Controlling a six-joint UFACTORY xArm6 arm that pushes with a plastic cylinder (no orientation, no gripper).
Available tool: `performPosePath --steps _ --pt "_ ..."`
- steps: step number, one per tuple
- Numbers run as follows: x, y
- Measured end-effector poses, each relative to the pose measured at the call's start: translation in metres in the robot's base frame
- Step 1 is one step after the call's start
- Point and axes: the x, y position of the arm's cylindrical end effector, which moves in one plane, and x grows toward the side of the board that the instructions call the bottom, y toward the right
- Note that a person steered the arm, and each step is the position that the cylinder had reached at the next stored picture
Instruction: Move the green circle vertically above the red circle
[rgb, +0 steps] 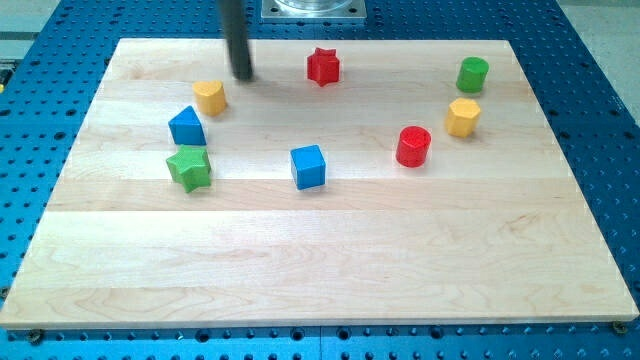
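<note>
Green circle (473, 74) sits up-right of red circle (413, 146) — no pincer shows, my tip (243, 76) touches nothing.

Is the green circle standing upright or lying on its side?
Upright: the green circle shows its round flat top facing up, near the yellow block.

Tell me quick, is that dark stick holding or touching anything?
My tip: no gripper, holds nothing; touches no block, moving up and right of the yellow block, far left of the green circle.
</note>
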Motion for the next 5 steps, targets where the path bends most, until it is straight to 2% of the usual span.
performPosePath --steps 1,2,3,4,5 --pt "0.022 -0.052" --pt "0.019 -0.052" --pt "-0.004 -0.046" --pt "0.032 -0.015" --pt "0.081 0.077"
